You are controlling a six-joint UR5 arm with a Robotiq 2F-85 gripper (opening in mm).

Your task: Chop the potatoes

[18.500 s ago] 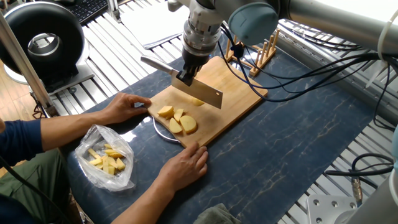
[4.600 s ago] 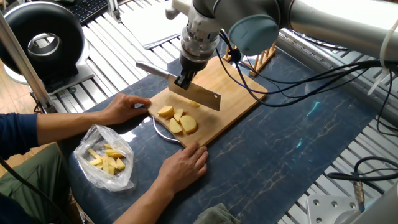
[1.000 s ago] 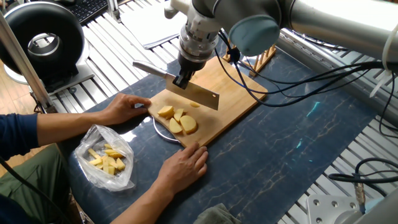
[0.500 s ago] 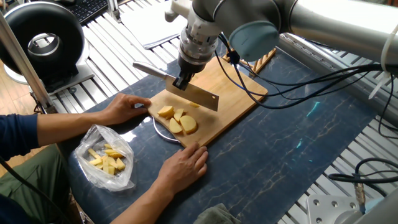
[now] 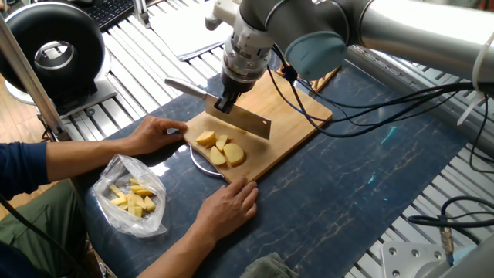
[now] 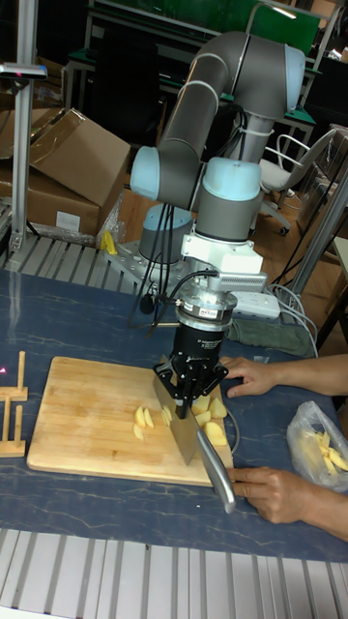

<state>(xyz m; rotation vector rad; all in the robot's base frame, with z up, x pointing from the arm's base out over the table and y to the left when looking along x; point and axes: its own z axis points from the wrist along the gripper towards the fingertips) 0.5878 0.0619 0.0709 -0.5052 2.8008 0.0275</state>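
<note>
Wooden board (image 5: 285,116), jaws (image 5: 226,103) clenched on cleaver (image 5: 243,120), blade hiding some potatoes (image 5: 220,149), handle end in full view

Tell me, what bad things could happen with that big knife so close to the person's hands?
The end effector holds a knife over the cutting board, and two hands steady that board's edges, so a sideways slip might reach fingers. The potatoes are rounded, so one could roll or shoot away when the blade presses down.

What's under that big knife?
Under the knife lies a wooden board with a small potato piece; the blade may hide more. The robot's gripper grips the knife.
</note>
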